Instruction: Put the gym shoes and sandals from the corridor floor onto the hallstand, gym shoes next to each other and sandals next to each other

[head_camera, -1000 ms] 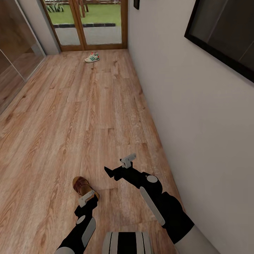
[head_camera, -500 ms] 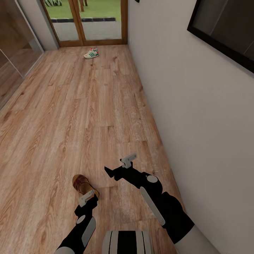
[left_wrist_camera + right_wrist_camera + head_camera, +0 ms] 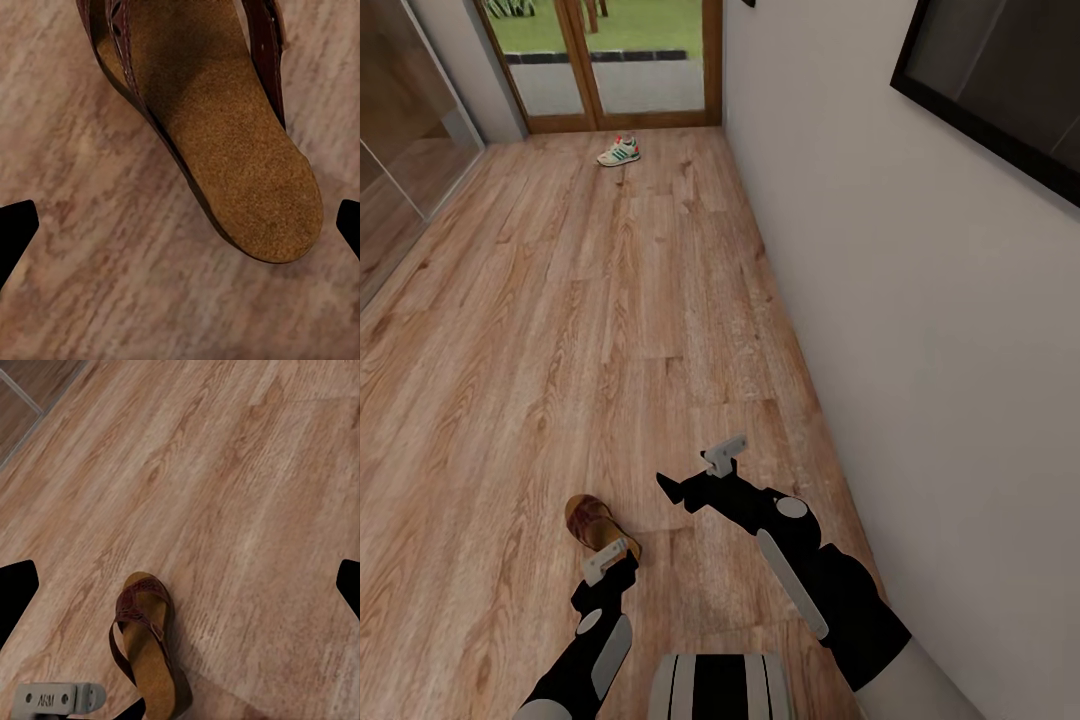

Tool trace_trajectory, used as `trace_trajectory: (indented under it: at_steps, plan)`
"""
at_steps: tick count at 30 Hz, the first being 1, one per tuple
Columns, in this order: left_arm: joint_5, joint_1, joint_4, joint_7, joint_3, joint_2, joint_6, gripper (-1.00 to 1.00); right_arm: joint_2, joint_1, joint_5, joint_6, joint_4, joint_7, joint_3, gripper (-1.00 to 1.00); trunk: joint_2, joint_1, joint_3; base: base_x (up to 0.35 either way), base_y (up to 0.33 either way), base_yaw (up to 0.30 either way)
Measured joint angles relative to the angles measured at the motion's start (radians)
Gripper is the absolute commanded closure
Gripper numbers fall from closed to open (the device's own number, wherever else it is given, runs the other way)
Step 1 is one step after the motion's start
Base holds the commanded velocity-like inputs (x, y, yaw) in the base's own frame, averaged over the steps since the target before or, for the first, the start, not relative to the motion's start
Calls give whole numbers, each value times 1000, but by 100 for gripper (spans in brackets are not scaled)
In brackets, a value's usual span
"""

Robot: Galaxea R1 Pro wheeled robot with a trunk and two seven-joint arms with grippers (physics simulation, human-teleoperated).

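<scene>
A: On the warm brown wood-grain plank floor (image 3: pixel 560 330) of the corridor, close in front of the robot, what lies there?

B: One brown leather open sandal with woven straps and a tan cork-like footbed (image 3: pixel 592 522). It lies flat on the planks, sole down, with its heel end toward the robot.

A: And the left gripper (image 3: pixel 610 558)?

B: It hangs just above the heel of that sandal. From the left wrist camera the sandal (image 3: pixel 217 127) sits between the two dark fingertips (image 3: pixel 15 232), which stand wide apart at the edges of the picture with nothing held between them. Whether either tip touches the sole, I cannot tell.

A: The right gripper (image 3: pixel 700 470)?

B: Held out over bare floor, to the right of the sandal and nearer the pale wall (image 3: pixel 920 340). Its fingers are spread as well and hold nothing. Its wrist camera looks across the planks at the same sandal (image 3: pixel 146 649), with the left gripper's grey finger plate showing just beside the shoe.

A: Any other footwear?

B: Yes, a white lace-up sneaker with green side stripes and a red heel patch (image 3: pixel 619 151). It stands on the floor at the far end of the corridor, well apart from the sandal, just before the wood-framed glass door (image 3: pixel 610 60) with grass beyond it.

A: What else shows along the walls?

B: A dark, black-framed panel (image 3: pixel 1000 80) hangs on the right-hand wall, and a glossy brown sliding panel (image 3: pixel 400 160) runs along the left side.
</scene>
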Motion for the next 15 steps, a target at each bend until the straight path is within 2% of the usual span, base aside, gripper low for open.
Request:
trace_trajectory:
  at_steps: [15]
  plan:
    - [0, 0, 0, 0, 0, 0, -3, -100, 1, 0, 0, 0, -1, 0, 0, -100, 0, 0, 0, 5, 0, 0]
